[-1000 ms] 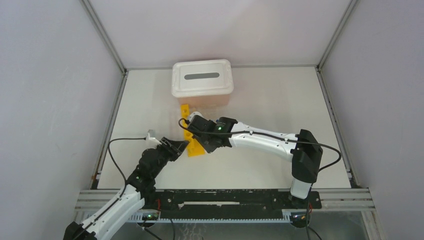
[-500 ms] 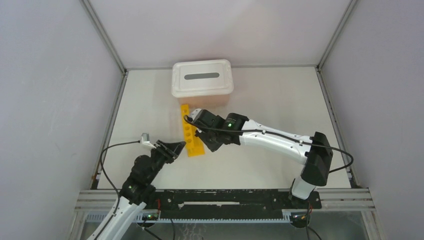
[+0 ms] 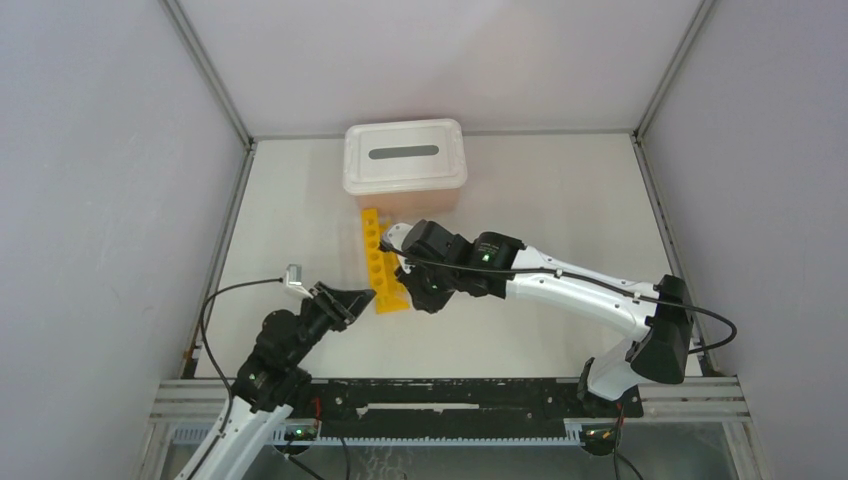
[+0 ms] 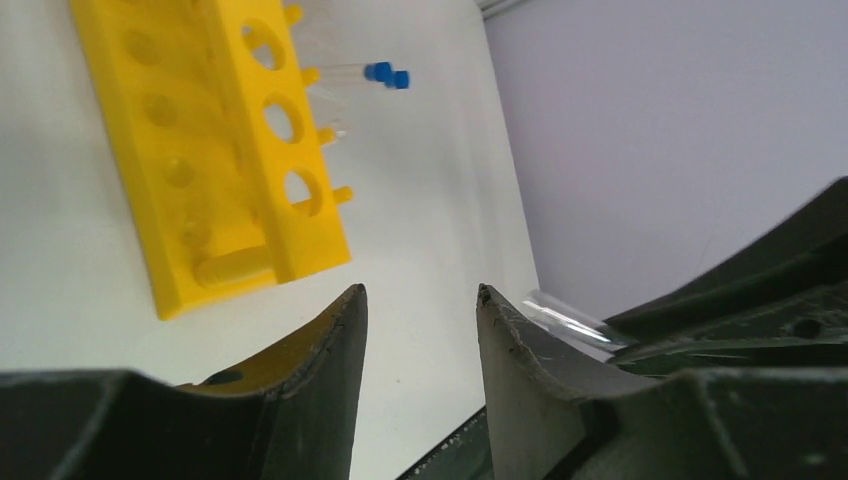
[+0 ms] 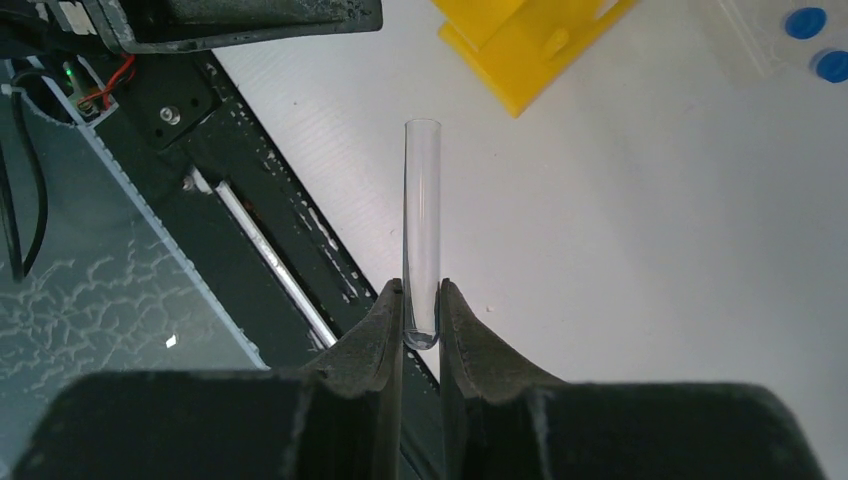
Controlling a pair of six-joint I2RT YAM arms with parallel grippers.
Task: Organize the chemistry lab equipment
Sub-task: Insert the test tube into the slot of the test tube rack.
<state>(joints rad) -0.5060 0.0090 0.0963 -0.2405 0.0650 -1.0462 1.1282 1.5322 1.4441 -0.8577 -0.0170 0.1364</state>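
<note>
A long yellow rack (image 3: 382, 260) with round holes lies on the table in front of the pink bin; it also shows in the left wrist view (image 4: 200, 150). My right gripper (image 5: 421, 300) is shut on the round bottom of a clear glass test tube (image 5: 421, 230), held just right of the rack's near end (image 3: 418, 298). My left gripper (image 4: 420, 300) is open and empty, a little left of the rack's near end (image 3: 358, 296). Two blue-capped tubes (image 4: 385, 74) lie on the table beyond the rack. The clear gridded rack is hidden in the top view.
The pink bin with a white slotted lid (image 3: 405, 155) stands at the back, touching the rack's far end. The black base rail (image 3: 450, 395) runs along the near edge. Grey walls close in the table's left, right and back sides.
My left gripper has risen a little, staying just left of the rack's near end. My right arm has shifted right and nearer, carrying the test tube.
</note>
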